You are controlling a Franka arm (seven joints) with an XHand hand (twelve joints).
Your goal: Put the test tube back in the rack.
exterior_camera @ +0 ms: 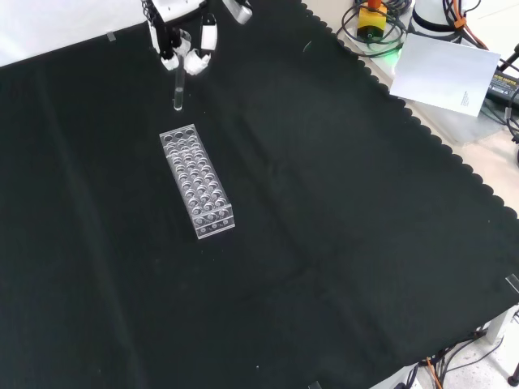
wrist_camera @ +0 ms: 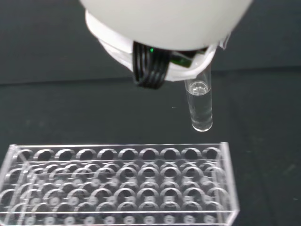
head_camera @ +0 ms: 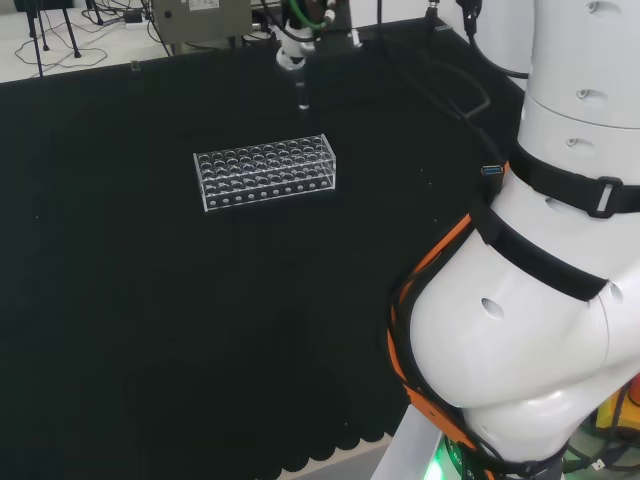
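In the front view, the clear rack (exterior_camera: 198, 181) lies on the black cloth (exterior_camera: 324, 227) with its long side running away from the camera, and every place below is given relative to it. None of its wells holds a tube in any view. Just beyond the rack's far short end, the test tube (exterior_camera: 177, 91) hangs upright in the air, its rounded bottom above the cloth and clear of the rack's top, not over any well. Directly above that, the hand (exterior_camera: 185, 42) pinches the tube's upper part between curled fingertips, so the hand is closed on the tube.

In the wrist view the tube (wrist_camera: 200, 106) hangs upright beyond the rack's (wrist_camera: 120, 186) far edge, near one corner, with a gap between them; the white part of the hand (wrist_camera: 164, 28) sits above it.

In the head view the hand (head_camera: 293, 52) and the tube (head_camera: 303, 97) stand behind the rack (head_camera: 266, 171), toward its right end. Past the cloth's far edge from the rack, cables (exterior_camera: 377, 24) and a white sheet (exterior_camera: 442, 73) lie on the bare table top.
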